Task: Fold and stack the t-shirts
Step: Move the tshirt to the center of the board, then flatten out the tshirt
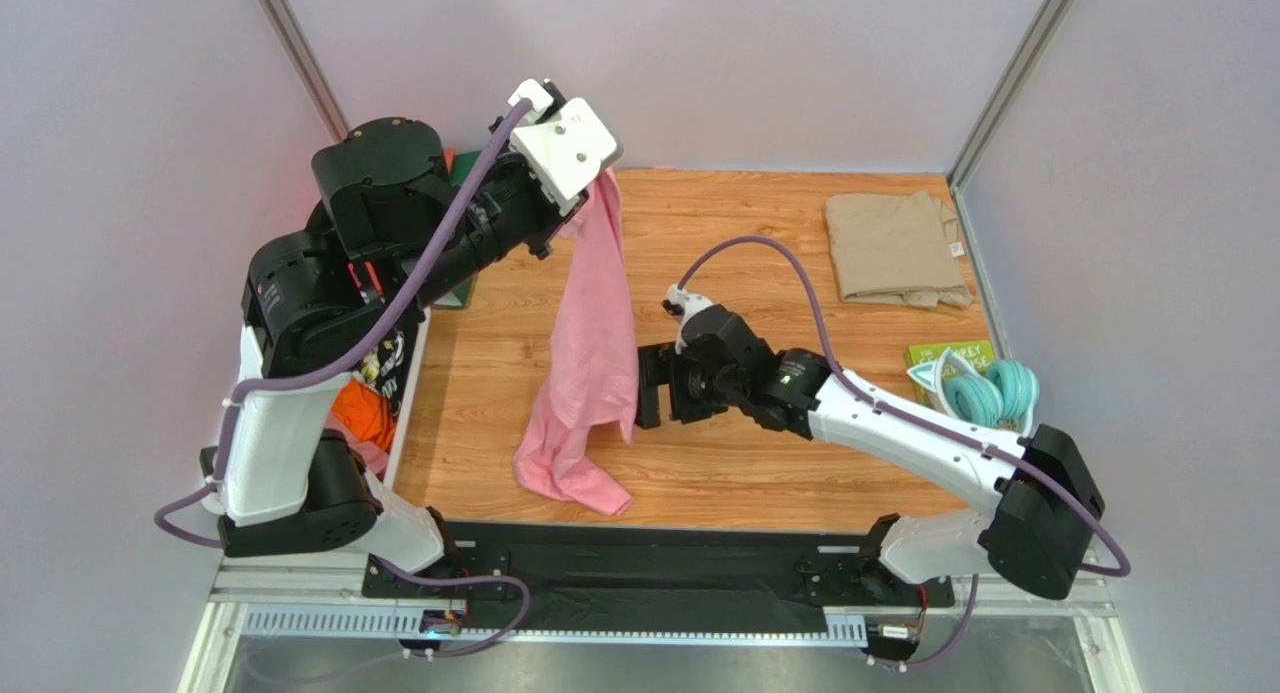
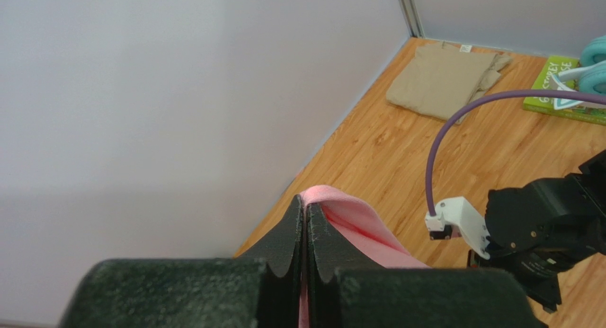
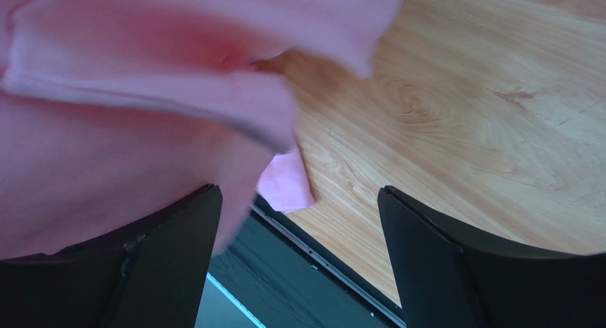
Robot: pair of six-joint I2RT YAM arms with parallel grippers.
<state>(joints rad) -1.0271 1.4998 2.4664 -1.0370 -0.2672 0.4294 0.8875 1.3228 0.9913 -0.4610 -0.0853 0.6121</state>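
The green book (image 2: 562, 94) near the right wall has pale letters on its cover. One word looks like "STOREY" (the teal headphones (image 2: 594, 52) lying on the book hide the rest). The beige t-shirt (image 2: 444, 79) has a small white tag (image 2: 466, 49) at its edge, but it is too tiny to read. No other words or numbers show in full.

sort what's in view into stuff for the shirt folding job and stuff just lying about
For the job: pink t-shirt, hanging from the shut left gripper; folded khaki t-shirt at the far right corner.
Lying about: green book; teal headphones on it.
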